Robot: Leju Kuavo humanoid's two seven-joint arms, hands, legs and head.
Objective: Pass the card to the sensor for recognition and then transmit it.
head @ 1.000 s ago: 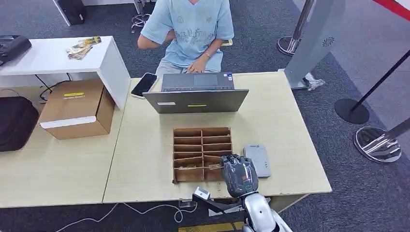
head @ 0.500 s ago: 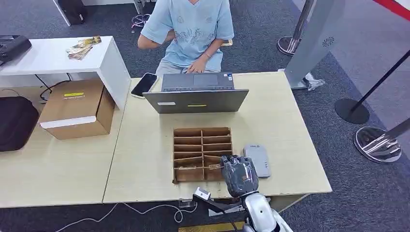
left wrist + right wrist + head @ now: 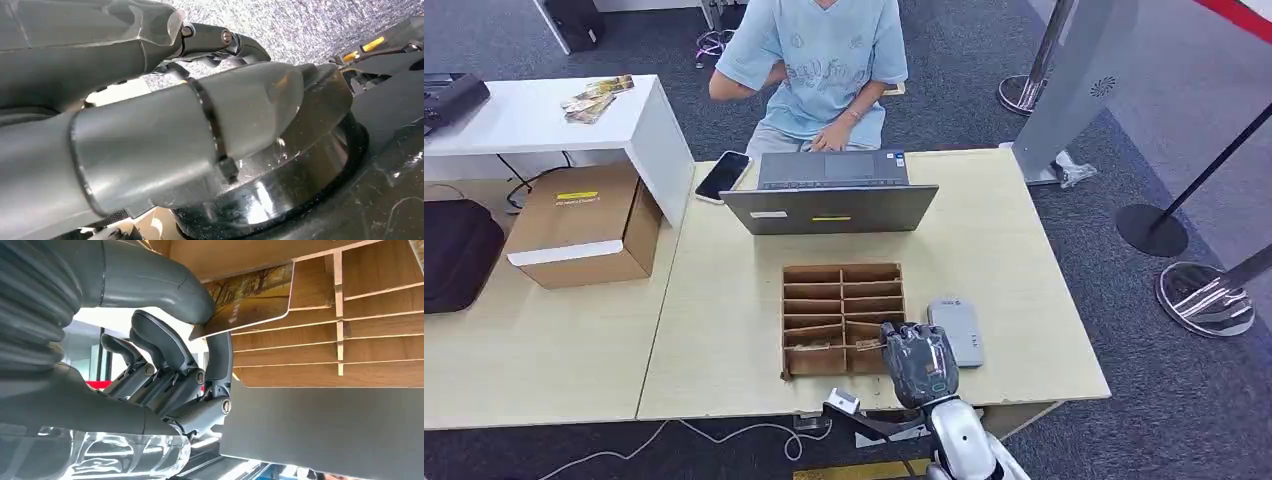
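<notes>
Cardboard box (image 3: pixel 584 238) sits far left on the adjoining surface; phone (image 3: pixel 723 176) lies near the open laptop (image 3: pixel 832 196), where a person in a light blue shirt (image 3: pixel 816 60) sits. Mid-surface (image 3: pixel 724 330), a wooden divider tray (image 3: pixel 842 318) with slotted compartments. Right hand (image 3: pixel 918 362) is at the tray's near right corner, thumb and a finger pinching a picture card (image 3: pixel 252 297) that is partly in a near-row slot. Grey card sensor (image 3: pixel 955 331) lies just beside the tray, on its right. Left hand (image 3: pixel 150 130) seen close from its wrist, over carpet; it is open.
</notes>
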